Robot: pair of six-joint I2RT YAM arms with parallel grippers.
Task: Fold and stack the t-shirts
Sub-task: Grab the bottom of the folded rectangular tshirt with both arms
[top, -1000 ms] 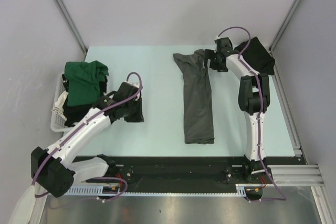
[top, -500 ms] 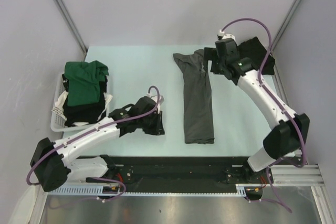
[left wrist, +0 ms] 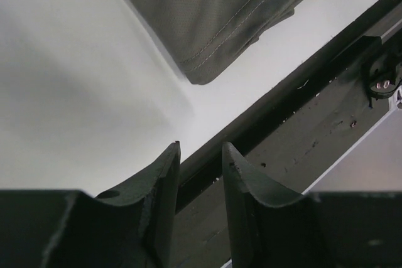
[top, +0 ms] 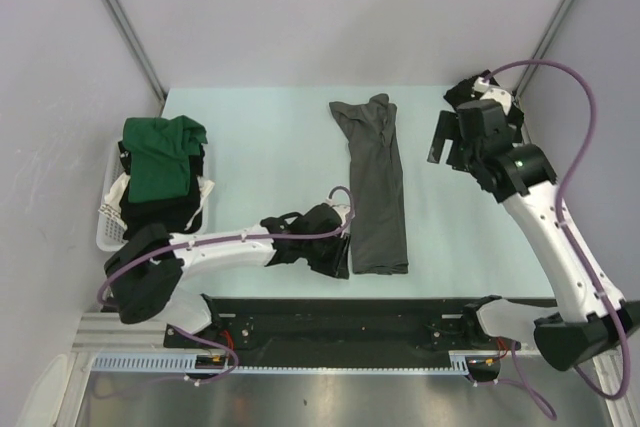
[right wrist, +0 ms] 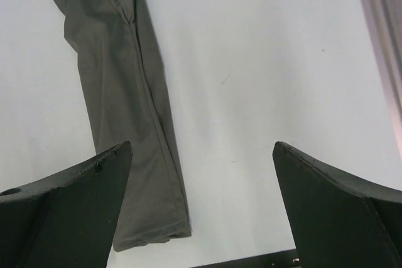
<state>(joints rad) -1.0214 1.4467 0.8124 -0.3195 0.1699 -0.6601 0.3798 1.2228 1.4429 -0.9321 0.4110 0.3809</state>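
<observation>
The dark charcoal grey t-shirt (top: 377,187) lies on the table as a long narrow strip running from far to near. It shows in the left wrist view (left wrist: 213,10) and the right wrist view (right wrist: 119,92). My left gripper (top: 337,247) (left wrist: 201,145) sits low by the shirt's near left corner. Its jaws are a narrow gap apart with nothing between them. My right gripper (top: 447,142) (right wrist: 202,145) is wide open and empty, raised to the right of the strip. The dark green t-shirt (top: 160,152) lies on black cloth (top: 160,215) in the basket.
A white slatted basket (top: 108,229) stands at the table's left edge. A bit of black cloth (top: 463,94) shows at the far right corner behind my right arm. A black rail (top: 380,312) (left wrist: 314,111) runs along the near edge.
My left arm has swung right from the basket to the grey shirt's near left corner. My right gripper has moved off the shirt's far end, to the right and up.
</observation>
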